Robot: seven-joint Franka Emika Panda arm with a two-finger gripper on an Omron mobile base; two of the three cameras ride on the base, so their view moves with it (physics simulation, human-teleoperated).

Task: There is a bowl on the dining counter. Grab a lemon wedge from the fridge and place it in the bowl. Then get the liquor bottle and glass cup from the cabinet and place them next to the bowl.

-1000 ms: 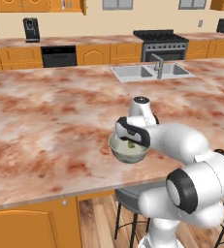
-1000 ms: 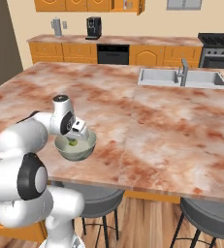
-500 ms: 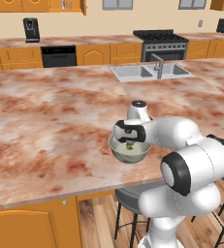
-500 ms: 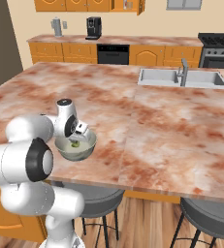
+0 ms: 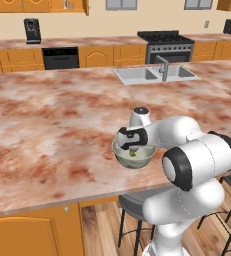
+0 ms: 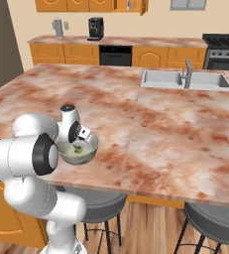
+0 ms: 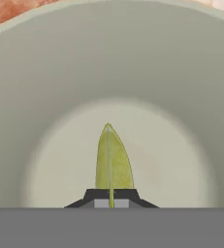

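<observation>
A pale grey-green bowl (image 5: 121, 156) (image 6: 88, 154) stands near the front edge of the marbled dining counter (image 5: 52, 130). My gripper (image 5: 132, 150) (image 6: 78, 147) reaches down into it and is shut on a yellow-green lemon wedge (image 5: 133, 153) (image 6: 78, 150). In the hand view the lemon wedge (image 7: 112, 162) points up from between the gripper (image 7: 111, 201) tips, just above the bowl's (image 7: 111, 58) flat bottom. The liquor bottle and glass cup are out of view.
A sink (image 5: 154, 74) (image 6: 185, 79) with a faucet sits at the counter's far side. Beyond it, a stove (image 5: 167, 45), dishwasher (image 5: 60, 56) and coffee machine (image 5: 32, 30) line the back wall. Dark stools (image 6: 210, 225) stand under the counter's front edge.
The arm's elbow has risen higher while the hand stays over the bowl. The gripper stays shut on the lemon wedge.
</observation>
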